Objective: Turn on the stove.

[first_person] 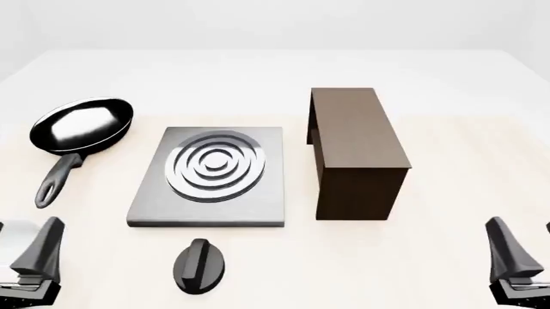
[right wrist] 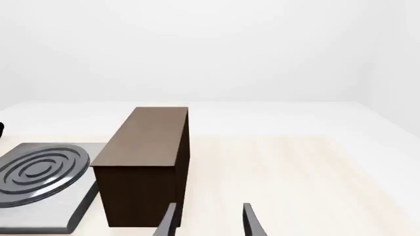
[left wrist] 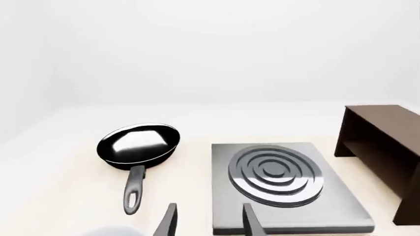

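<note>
At the bottom corners of the front view, left gripper [first_person: 22,257] and right gripper [first_person: 524,257] sit with fingers spread apart, holding nothing. Knob [first_person: 200,266] lies bottom centre; stove [first_person: 212,177] just beyond it, mid-frame. Pan [first_person: 82,125] upper left; brown box [first_person: 354,151] right of stove.

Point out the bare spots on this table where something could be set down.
Free: the wide stretch right of the wooden box, and the far strip behind the stove. Crowded: the near left, where the pan, knob and left claw cluster.
</note>
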You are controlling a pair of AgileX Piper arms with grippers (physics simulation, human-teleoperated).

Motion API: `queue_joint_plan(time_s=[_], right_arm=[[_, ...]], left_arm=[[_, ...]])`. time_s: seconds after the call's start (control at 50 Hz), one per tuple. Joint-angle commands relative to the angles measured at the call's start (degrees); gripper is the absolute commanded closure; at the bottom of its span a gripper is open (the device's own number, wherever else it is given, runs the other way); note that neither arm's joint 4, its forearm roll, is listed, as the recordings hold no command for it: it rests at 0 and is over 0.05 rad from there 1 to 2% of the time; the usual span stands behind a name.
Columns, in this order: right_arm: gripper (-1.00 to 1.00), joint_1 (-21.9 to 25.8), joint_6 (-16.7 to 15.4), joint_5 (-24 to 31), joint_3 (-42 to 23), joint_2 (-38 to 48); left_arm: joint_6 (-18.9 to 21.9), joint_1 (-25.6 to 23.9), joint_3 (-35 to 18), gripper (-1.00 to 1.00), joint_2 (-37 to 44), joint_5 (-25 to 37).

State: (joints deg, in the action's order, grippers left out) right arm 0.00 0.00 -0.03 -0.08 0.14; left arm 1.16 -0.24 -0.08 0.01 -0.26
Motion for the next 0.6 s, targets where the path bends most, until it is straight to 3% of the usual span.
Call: queue_joint_plan(time_s=[0.02,0.24,0.28,0.3,0.32,0.34,0.6], right_arm=[[-1.00,0.02,-0.06,-0.08,-0.17,0.27],[-1.00,-0.12,-0.27,-0.08,-0.18,0.19],[-1.00,-0.23,0.03,-0.05,-0.17,0.27],[-1.00,-0.22,-0.04,-0.05,-0.17,0.26],[-1.00,0.08,-0.48,-0.18,-0.19,0.08],[-1.00,0.08,-0.48,-0.18,-0.19,0.08],[-1.00,0.06,-0.49,-0.18,-0.19,0.08]], left_arm=[[1.99,-0.58,-0.12,-1.00,0.04,-0.44],[3.13,0.23,-0.74,-1.00,0.00,0.08],[4.22,3.86,-1.26,-1.00,1.67,2.17],[2.46,3.48,-2.01,-1.00,2.67,2.45],[-0.81,-0.10,-1.05,-1.00,3.62,1.72],[-1.31,-0.03,-0.65,-1.00,2.02,0.84],[-1.46,0.13,-0.84,-1.00,1.03,1.62]])
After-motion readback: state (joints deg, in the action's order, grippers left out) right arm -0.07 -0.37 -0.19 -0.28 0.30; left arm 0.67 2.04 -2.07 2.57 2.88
